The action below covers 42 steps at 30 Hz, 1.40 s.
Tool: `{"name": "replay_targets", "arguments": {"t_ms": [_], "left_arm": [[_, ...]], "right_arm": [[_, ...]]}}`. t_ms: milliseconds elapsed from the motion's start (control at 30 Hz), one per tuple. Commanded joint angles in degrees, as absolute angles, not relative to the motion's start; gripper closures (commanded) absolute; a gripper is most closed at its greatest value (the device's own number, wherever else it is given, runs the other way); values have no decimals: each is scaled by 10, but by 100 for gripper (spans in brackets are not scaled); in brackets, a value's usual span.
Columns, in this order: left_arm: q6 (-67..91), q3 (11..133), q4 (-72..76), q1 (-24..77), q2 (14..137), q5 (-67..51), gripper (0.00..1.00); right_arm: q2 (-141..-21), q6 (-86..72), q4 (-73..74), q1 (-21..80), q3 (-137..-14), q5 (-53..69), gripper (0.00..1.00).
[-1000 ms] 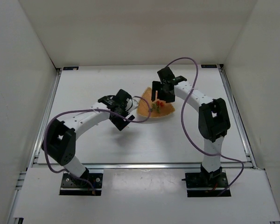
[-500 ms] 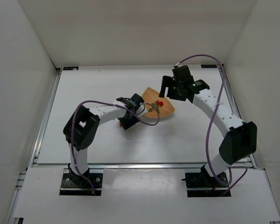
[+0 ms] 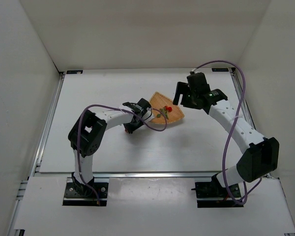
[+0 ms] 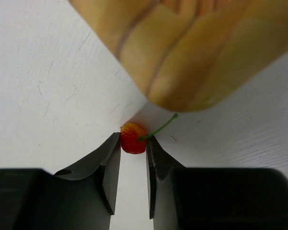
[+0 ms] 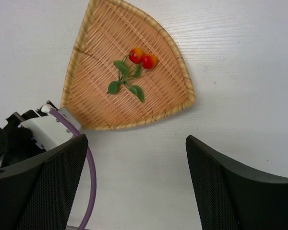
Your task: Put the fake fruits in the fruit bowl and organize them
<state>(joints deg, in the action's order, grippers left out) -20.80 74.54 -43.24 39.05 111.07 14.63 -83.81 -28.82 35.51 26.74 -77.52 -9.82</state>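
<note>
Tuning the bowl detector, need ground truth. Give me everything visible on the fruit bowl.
The fruit bowl is a shallow rounded-triangle basket woven from light-brown strips, with a paler rim. It sits flat and upright on the white table between the arms. Inside lies a sprig of two red-orange berries and green leaves. The left gripper is at its edge, closed on a single berry on the table; whether that berry touches the bowl is unclear. The right gripper hangs open nearby, clear of it.

Bright, even, diffuse light; soft shadows on tabletop [image 3: 113, 147]. My left wrist view: fruit bowl [image 4: 182, 48] blurred close up.
</note>
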Motion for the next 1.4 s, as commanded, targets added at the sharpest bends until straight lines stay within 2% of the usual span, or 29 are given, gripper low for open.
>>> {"name": "replay_targets", "arguments": {"t_ms": [0, 167, 367, 700, 867, 933, 1033, 1233, 1367], "left_arm": [[-197, 751, -427, 385, 1101, 131, 70], [-173, 787, -473, 385, 1047, 156, 72], [-180, 909, -512, 385, 1018, 156, 72], [-185, 1146, -512, 425, 1207, 122, 65], [-180, 1190, -512, 432, 1247, 122, 52], [-174, 1196, -512, 432, 1247, 122, 31], [-169, 1201, -512, 432, 1233, 122, 10], [-164, 1143, -506, 418, 1149, 175, 8], [-133, 1042, -506, 313, 1057, 181, 0]], "right_arm": [[-810, -292, 341, 267, -766, -113, 14], [-790, -297, 341, 267, -745, -125, 14], [-762, -320, 341, 249, -700, -134, 14], [-715, -330, 373, 210, -676, -167, 14], [-665, -337, 392, 180, -646, -187, 12], [-649, -342, 397, 172, -636, -193, 9], [-618, -347, 403, 160, -611, -193, 4], [-579, -353, 436, 134, -564, -177, 0], [-556, -353, 447, 120, -516, -149, 0]]}}
